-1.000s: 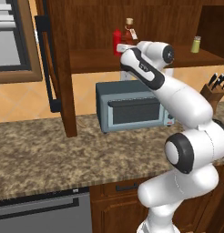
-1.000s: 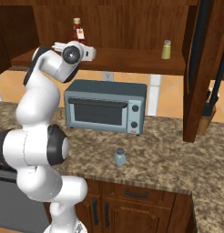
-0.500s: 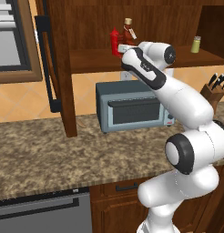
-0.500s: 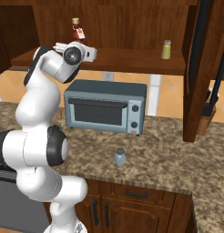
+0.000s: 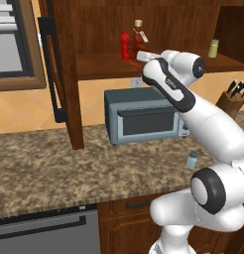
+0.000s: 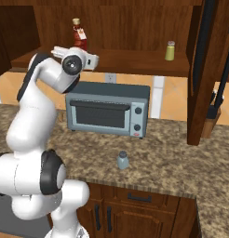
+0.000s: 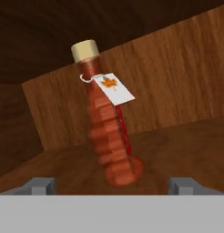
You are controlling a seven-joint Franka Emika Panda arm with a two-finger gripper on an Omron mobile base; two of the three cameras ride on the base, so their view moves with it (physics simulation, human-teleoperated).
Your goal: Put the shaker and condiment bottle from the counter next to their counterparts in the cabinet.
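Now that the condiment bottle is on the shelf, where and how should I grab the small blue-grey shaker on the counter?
Probably take the shaker around its cylindrical body just below the grey cap, coming straight down from above. It stands upright on the counter, in front of the toaster oven and apart from it, so nothing crowds its sides. The gripper is already open.

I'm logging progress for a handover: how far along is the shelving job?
Done: the condiment bottle stands on the cabinet shelf beside the red squeeze bottle. In hand: nothing; the gripper is open, its tips apart on either side of the bottle. Left: the shaker sits on the counter, far from the yellow-green shaker.
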